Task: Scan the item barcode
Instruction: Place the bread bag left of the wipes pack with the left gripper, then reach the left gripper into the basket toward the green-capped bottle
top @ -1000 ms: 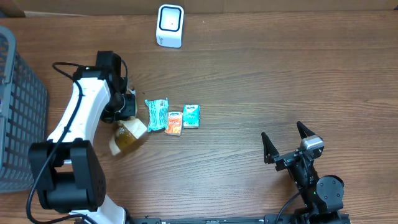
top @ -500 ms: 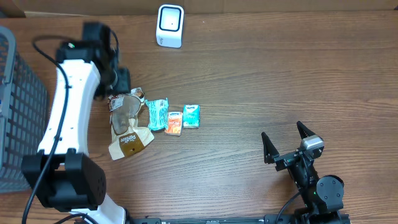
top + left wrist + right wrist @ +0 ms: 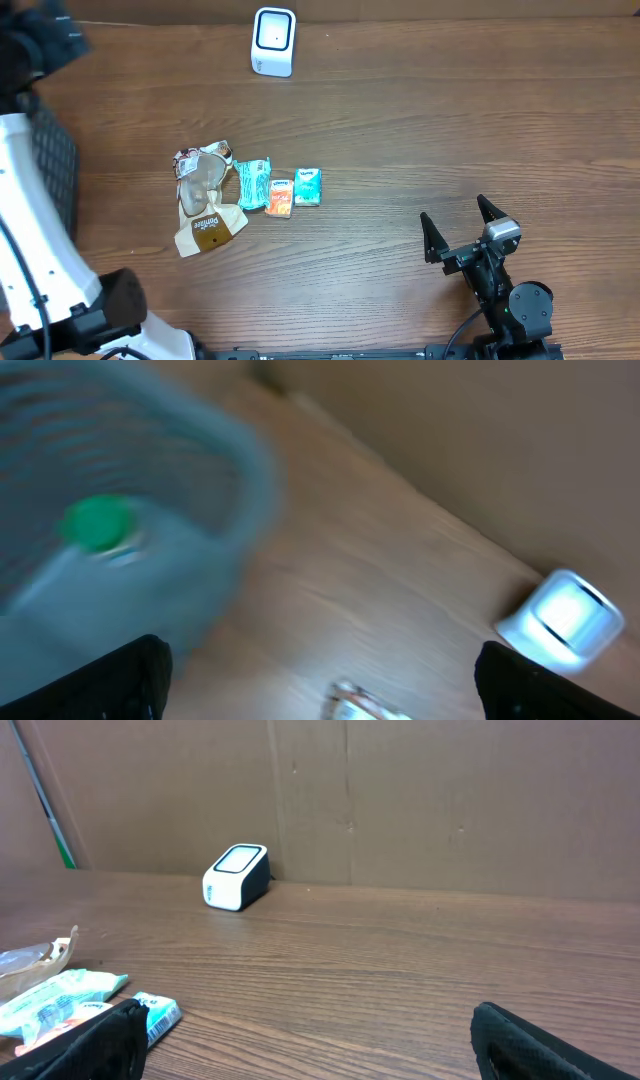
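Note:
A crumpled brown snack bag (image 3: 205,202) lies on the wooden table, its edge touching the teal packet. Beside it sit a teal packet (image 3: 253,183), an orange packet (image 3: 280,197) and a small teal packet (image 3: 307,186). The white barcode scanner (image 3: 273,41) stands at the far edge. My left gripper (image 3: 320,698) is open and empty, raised at the far left near the basket; its view is blurred, with the scanner (image 3: 560,618) at the right. At the near right, my right gripper (image 3: 462,236) rests open and empty. It faces the scanner (image 3: 237,876) and the small teal packet (image 3: 155,1012).
A grey mesh basket (image 3: 55,165) stands at the left edge, partly behind my white left arm (image 3: 30,230). In the left wrist view the basket (image 3: 150,470) holds something with a green cap (image 3: 97,523). A cardboard wall (image 3: 400,800) runs behind the scanner.
My left gripper has opened and let go of the brown bag, which now lies beside the teal packet. The left arm swung up and away to the far left. The right arm has not moved.

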Action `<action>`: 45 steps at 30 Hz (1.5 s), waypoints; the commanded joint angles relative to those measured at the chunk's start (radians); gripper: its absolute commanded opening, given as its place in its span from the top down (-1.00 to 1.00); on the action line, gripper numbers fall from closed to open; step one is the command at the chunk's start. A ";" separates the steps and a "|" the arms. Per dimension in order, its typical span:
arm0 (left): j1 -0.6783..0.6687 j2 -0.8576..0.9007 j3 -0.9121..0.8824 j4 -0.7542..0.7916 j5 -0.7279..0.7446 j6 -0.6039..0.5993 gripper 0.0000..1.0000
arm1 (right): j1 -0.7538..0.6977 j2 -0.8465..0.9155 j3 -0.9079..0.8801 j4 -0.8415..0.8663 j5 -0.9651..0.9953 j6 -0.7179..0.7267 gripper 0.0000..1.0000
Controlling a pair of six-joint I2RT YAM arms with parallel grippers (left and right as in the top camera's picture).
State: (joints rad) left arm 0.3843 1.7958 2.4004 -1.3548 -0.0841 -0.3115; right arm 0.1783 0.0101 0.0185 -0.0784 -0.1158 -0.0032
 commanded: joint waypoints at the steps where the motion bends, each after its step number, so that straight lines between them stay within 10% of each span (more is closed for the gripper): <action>1: 0.154 0.009 0.001 -0.011 -0.031 -0.048 -0.95 | 0.005 -0.007 -0.010 0.005 0.003 0.002 -1.00; 11: 0.461 0.091 -0.176 0.079 -0.031 0.095 -0.99 | 0.005 -0.007 -0.010 0.005 0.003 0.003 -1.00; 24: 0.466 0.273 -0.476 0.528 0.021 0.328 -0.99 | 0.005 -0.007 -0.010 0.005 0.003 0.002 -1.00; 45: 0.434 0.499 -0.478 0.783 0.103 0.394 -1.00 | 0.005 -0.007 -0.010 0.005 0.003 0.002 -1.00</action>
State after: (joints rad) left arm 0.8246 2.2669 1.9232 -0.5823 0.0040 0.0597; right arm 0.1783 0.0101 0.0185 -0.0784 -0.1158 -0.0032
